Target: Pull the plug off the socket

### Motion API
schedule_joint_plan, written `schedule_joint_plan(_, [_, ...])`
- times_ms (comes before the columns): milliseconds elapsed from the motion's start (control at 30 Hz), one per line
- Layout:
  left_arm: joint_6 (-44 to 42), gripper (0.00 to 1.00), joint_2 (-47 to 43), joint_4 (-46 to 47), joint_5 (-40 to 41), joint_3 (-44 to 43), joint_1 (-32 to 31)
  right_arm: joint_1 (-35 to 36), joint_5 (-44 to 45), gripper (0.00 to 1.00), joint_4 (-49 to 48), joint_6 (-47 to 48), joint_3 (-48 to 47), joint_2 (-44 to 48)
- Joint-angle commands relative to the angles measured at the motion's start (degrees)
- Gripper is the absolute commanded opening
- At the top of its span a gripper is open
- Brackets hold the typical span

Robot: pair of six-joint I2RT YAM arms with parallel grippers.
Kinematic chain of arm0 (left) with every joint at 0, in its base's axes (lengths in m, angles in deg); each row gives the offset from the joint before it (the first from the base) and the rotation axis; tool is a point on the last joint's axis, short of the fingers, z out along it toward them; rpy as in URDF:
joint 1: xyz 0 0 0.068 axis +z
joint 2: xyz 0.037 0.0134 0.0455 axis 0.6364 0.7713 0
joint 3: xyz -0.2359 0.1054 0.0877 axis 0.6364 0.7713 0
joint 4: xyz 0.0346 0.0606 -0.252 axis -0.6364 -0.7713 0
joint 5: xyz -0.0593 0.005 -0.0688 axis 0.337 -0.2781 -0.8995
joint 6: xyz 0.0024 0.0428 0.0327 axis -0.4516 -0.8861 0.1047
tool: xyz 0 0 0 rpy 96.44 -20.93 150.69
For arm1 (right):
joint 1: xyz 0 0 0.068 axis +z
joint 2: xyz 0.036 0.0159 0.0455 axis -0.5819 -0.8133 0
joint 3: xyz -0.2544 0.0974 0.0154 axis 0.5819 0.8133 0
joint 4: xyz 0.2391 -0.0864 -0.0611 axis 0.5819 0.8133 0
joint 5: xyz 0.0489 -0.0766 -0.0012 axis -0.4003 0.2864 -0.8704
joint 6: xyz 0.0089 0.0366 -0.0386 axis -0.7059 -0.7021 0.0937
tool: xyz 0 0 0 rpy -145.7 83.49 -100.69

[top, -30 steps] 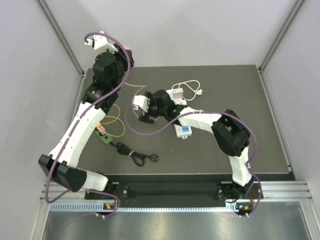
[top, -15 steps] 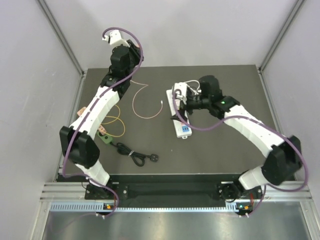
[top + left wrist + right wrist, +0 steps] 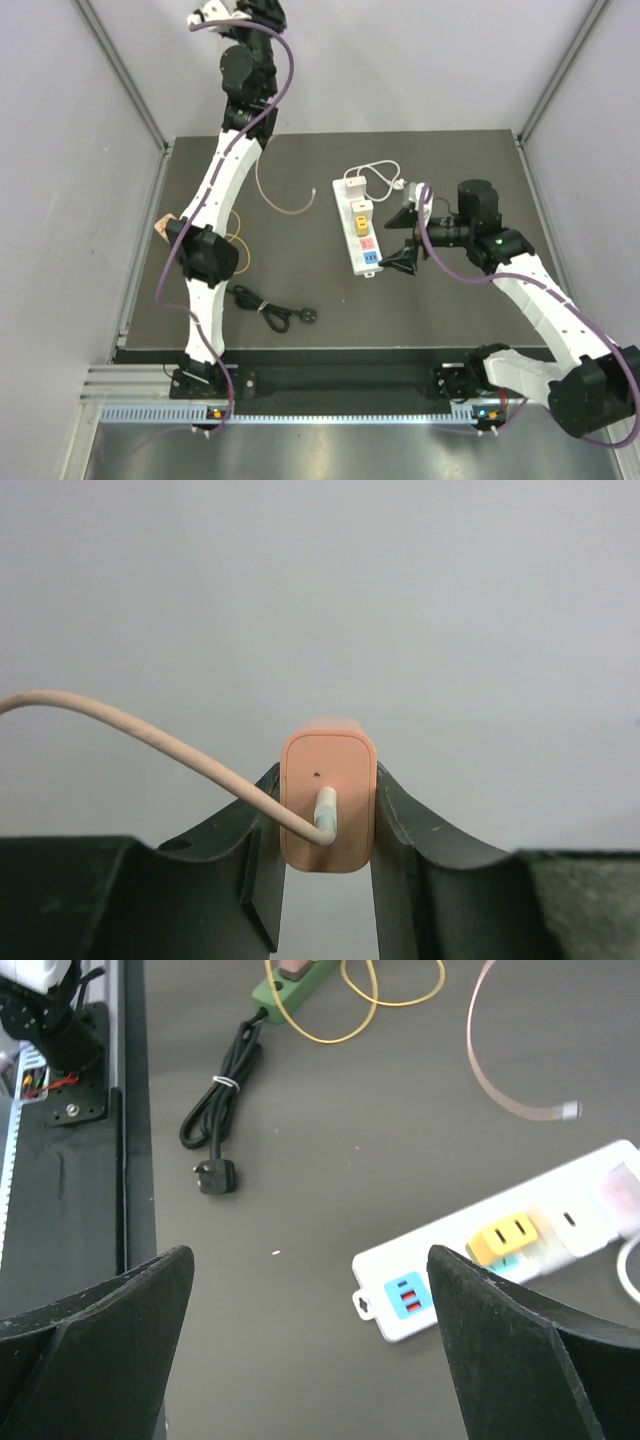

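High at the far left, the left hand (image 3: 327, 785) is closed narrowly on a peach plug (image 3: 328, 820), pinching its two flat sides between the fingers. The plug is up in the air against the pale back wall, clear of every socket. Its peach cable (image 3: 140, 735) leaves the plug's face and curves away left. From overhead that cable (image 3: 275, 195) hangs down the arm, and its loose end lies on the dark desk (image 3: 470, 180), left of the white power strip (image 3: 357, 225).

The right hand (image 3: 405, 240) hovers just right of the strip's near end, its fingers spread wide and holding nothing. The strip lies along the near-far line at mid-desk, carrying a yellow adapter (image 3: 361, 210) and, at its far end, a white charger (image 3: 353, 187) with a white lead (image 3: 385, 175) looping off to the right.

On the left side of the desk, the right wrist view shows a green power strip (image 3: 290, 985), a yellow wire (image 3: 390, 990) coiled beside it, and a bundled black cord (image 3: 215, 1110) nearer the front edge.
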Motion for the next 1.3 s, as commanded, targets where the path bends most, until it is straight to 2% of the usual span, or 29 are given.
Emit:
schedule_joint_plan(0, [-4.9,0.0,5.6,9.3,0.3,-12.9,0.1,-4.0,-7.3,1.0,-4.5,-3.4,0.9,1.8])
schedule_joint_plan(300, [-0.9,0.0,7.1,10.7,-0.1,-9.9,1.7,-4.8,-10.1,1.0,-4.2,-3.2,1.7,1.5])
schedule_joint_plan(400, [-0.1,0.0,5.5,10.7,-0.2,-2.7,2.3,-4.9,-9.8,1.0,-3.8,-2.4,1.6,1.8])
schedule_joint_plan(633, [6.2,0.0,0.0,8.1,-1.5,22.4,4.8,-6.4,-10.1,1.0,-3.6,-2.0,1.8,2.6])
schedule_joint_plan(833, [10.3,0.0,-1.0,1.4,-2.5,33.5,7.5,-7.0,-10.6,1.0,-3.3,-1.9,1.9,2.5])
schedule_joint_plan(1000, [15.5,0.0,1.3,-2.4,-8.3,37.0,11.0,-7.4,-10.5,1.0,-3.0,-1.7,2.0,1.7])
schedule_joint_plan(1100, [17.9,0.0,4.9,-8.1,-14.3,34.3,13.3,-7.4,-10.5,1.0,-2.6,-1.3,1.9,1.0])
schedule_joint_plan(1267, [19.5,0.02,7.9,-11.6,-17.9,35.0,15.7,-7.5,-10.2,1.0,-1.9,-0.5,1.8,0.2])
